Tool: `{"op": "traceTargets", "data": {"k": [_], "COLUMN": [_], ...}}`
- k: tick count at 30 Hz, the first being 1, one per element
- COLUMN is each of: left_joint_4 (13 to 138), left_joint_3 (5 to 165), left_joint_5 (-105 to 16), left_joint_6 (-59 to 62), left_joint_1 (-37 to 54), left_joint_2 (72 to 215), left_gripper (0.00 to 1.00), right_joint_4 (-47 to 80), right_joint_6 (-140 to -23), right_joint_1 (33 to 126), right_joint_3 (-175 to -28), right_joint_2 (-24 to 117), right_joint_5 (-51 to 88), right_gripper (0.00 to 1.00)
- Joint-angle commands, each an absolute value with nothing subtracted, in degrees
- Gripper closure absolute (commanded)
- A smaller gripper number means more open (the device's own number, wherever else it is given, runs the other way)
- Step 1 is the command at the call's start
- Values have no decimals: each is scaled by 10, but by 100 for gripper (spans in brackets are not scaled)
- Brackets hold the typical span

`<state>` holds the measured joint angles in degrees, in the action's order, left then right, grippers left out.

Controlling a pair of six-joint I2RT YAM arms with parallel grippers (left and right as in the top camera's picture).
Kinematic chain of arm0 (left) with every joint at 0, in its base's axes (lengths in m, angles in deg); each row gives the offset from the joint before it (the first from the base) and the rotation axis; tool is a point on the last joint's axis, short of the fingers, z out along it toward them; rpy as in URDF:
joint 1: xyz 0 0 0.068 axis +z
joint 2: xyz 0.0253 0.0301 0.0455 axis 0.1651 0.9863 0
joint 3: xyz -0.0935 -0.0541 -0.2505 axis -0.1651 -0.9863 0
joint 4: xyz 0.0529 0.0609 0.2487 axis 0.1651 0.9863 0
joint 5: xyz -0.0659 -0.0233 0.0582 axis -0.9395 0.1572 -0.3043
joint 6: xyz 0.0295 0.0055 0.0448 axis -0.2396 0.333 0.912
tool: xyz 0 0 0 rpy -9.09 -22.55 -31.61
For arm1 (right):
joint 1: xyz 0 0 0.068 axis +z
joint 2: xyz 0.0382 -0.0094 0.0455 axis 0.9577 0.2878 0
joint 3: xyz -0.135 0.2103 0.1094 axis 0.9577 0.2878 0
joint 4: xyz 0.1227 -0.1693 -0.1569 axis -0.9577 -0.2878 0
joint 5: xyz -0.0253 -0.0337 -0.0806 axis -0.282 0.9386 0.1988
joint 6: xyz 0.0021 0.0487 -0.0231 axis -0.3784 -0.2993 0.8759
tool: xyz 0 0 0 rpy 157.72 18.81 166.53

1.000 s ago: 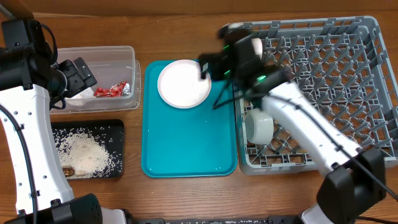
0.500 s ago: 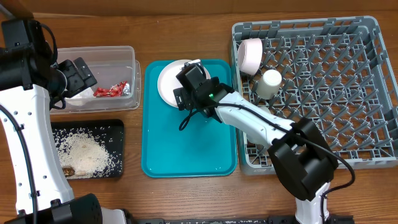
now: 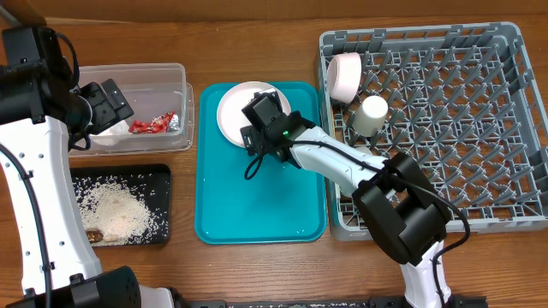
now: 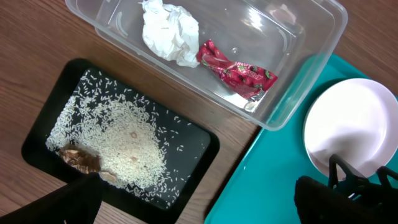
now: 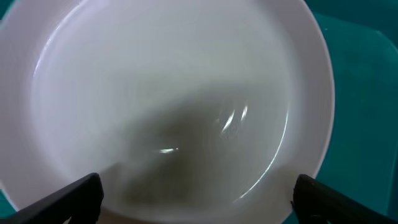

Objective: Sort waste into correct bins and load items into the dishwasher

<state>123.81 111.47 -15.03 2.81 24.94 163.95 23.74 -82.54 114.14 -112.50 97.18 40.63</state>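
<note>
A white plate (image 3: 240, 115) lies at the back of the teal tray (image 3: 257, 205). My right gripper (image 3: 259, 121) hangs low over the plate, open, and the plate (image 5: 180, 99) fills the right wrist view between the fingertips (image 5: 68, 199). My left gripper (image 3: 104, 104) is open and empty over the clear tub (image 3: 171, 73), which holds a white tissue (image 4: 166, 31) and a red wrapper (image 4: 239, 71). The black tray (image 3: 163, 175) holds rice grains (image 4: 121, 137) and brown scraps (image 4: 79, 158). A pink bowl (image 3: 345, 75) and a white cup (image 3: 372, 114) stand in the grey dish rack (image 3: 462, 103). Chopsticks are out of view.
The teal tray lies between the two bins on the left and the rack on the right. My right arm (image 3: 342, 162) reaches from the front right across the rack's near left corner. The wooden table (image 3: 257, 43) shows behind the tray.
My right gripper has come down toward the white plate on the teal tray and now sits low over it. The left arm has not moved.
</note>
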Motion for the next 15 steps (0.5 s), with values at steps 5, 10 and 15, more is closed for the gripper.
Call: {"op": "traceTargets", "data": {"k": [5,10,15], "left_joint_4": [1237,1237,1237], "left_joint_3": [1115,1115,1115], "left_joint_5": [-153,-153,-153], "left_joint_6": [20,20,20], "left_joint_1": [252,252,252], "left_joint_2": [1642,1642,1642], "left_gripper": [0,0,0], "right_joint_4": [221,179,123], "right_joint_6": [-828,-862,-862], "right_joint_1": [1139,1139,1142], "right_joint_3": [-1128,-1128,-1128], "right_joint_2": [984,983,983], "right_joint_5": [367,327,266], "right_gripper": [0,0,0]}}
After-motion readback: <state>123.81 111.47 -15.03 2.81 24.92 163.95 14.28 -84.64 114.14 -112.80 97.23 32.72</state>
